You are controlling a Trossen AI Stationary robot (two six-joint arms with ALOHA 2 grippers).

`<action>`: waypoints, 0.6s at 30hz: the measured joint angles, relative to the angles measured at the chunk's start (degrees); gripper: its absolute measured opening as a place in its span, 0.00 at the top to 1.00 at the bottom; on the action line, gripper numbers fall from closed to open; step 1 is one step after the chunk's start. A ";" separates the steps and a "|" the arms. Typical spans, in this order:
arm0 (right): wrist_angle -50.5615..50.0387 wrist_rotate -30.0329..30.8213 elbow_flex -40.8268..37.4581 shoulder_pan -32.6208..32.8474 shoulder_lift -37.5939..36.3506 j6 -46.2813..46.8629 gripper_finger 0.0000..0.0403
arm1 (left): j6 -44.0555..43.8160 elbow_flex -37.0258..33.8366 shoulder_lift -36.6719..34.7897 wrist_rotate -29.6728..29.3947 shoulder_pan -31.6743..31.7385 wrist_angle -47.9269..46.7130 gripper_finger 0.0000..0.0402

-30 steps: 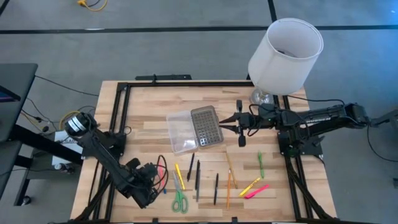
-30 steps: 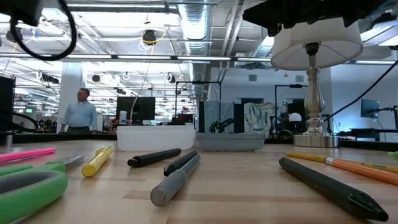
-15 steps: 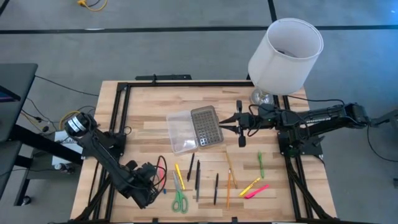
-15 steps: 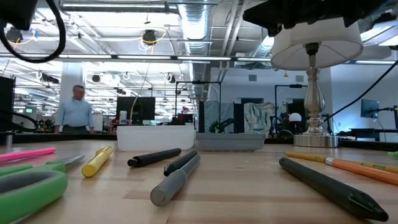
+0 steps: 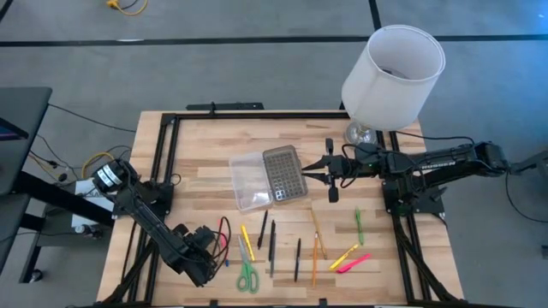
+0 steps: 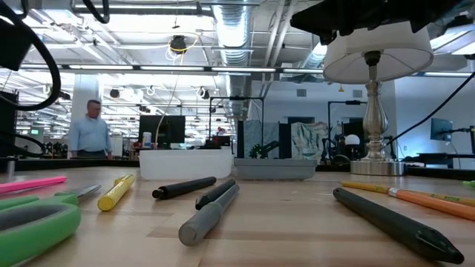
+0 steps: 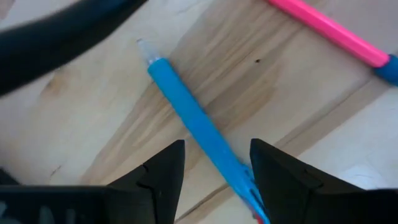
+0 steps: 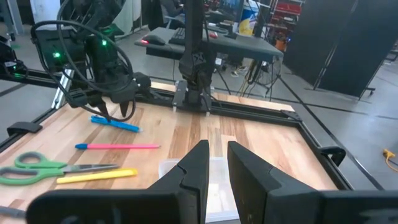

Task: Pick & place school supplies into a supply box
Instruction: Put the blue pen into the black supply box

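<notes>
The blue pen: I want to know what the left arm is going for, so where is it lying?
The blue pen lies flat on the table's front-left part, directly under the open left gripper, with the pink pen beside it.

Grey floor (image 5: 257, 21); lit ceiling pipes (image 6: 245, 30), perhaps a workshop hall.

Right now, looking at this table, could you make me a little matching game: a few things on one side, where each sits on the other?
Things:
1. blue pen
2. green scissors
3. supply box
4. lamp

Places:
A. far corner, on the right arm's side
B. middle of the table, lid open
C. under the left gripper
D. near edge, beside the yellow pen

Pairs: 1-C, 2-D, 3-B, 4-A
</notes>
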 joint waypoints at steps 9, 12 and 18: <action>-0.02 0.00 0.00 0.02 0.00 -0.01 0.87 | -0.77 -4.87 0.04 0.26 0.00 7.40 0.56; -0.05 0.00 0.00 0.02 0.00 0.00 0.87 | -1.09 -5.52 -0.04 0.42 0.00 7.71 0.56; -0.16 0.00 0.00 0.00 0.00 -0.02 0.87 | 1.17 -5.62 -0.07 0.49 0.29 7.83 0.59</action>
